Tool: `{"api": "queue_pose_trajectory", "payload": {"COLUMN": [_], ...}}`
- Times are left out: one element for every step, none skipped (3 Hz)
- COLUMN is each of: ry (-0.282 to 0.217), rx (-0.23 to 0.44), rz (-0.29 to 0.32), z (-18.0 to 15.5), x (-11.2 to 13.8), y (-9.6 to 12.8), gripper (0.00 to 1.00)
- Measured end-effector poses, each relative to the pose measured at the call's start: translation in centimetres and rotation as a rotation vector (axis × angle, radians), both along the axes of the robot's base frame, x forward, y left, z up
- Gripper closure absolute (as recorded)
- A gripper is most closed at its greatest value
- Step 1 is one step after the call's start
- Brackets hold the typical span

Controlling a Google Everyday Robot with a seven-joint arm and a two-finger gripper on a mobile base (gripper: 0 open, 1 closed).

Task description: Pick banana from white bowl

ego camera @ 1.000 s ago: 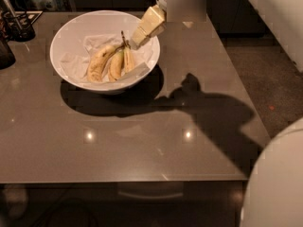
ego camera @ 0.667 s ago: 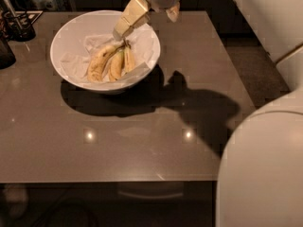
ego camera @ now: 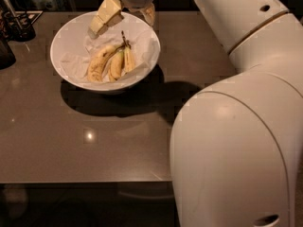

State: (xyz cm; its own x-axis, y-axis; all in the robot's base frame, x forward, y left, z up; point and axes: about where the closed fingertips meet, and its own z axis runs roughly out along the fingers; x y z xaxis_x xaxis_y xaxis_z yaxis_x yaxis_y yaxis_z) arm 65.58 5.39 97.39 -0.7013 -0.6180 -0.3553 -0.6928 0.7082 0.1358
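Note:
The white bowl (ego camera: pixel 71 37) stands on the dark table at the back left. Three bananas lie in it on white paper, stems meeting at the top. The banana (ego camera: pixel 129 60), pale yellow with a thin dark stem, is the rightmost. A fatter brown-speckled banana (ego camera: pixel 99 63) is leftmost, and a shorter one (ego camera: pixel 116 66) lies between them. My gripper (ego camera: pixel 127 17) hangs over the bowl's far rim, above and behind the bananas. It is open and empty, with one finger (ego camera: pixel 106 16) over the bowl's back left and the other at the back right. It touches no banana.
A dark holder with utensils (ego camera: pixel 18 22) and a dark object (ego camera: pixel 4 51) stand at the table's far left. My large white arm (ego camera: pixel 236 141) fills the right foreground. The table's front edge (ego camera: pixel 85 181) runs along the bottom.
The gripper has moved left and back, from the bowl's right rim to its far rim. The arm has swung in and now fills the right side. The bananas have not moved.

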Motion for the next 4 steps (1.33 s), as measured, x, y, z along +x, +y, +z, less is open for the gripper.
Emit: {"api": "queue_pose_trajectory", "payload": {"ry": [-0.023, -0.029, -0.019, -0.009], "rx": [0.024, 0.048, 0.058, 0.055], "rz": [-0.009, -0.066, -0.090, -0.095], "z": [0.0, -0.6, -1.4, -1.9], "x": [0.6, 0.8, 0.5, 0.4], "y": [0.2, -0.6, -0.9, -0.9], "gripper": [0.00, 0.00, 0.11, 0.23]}}
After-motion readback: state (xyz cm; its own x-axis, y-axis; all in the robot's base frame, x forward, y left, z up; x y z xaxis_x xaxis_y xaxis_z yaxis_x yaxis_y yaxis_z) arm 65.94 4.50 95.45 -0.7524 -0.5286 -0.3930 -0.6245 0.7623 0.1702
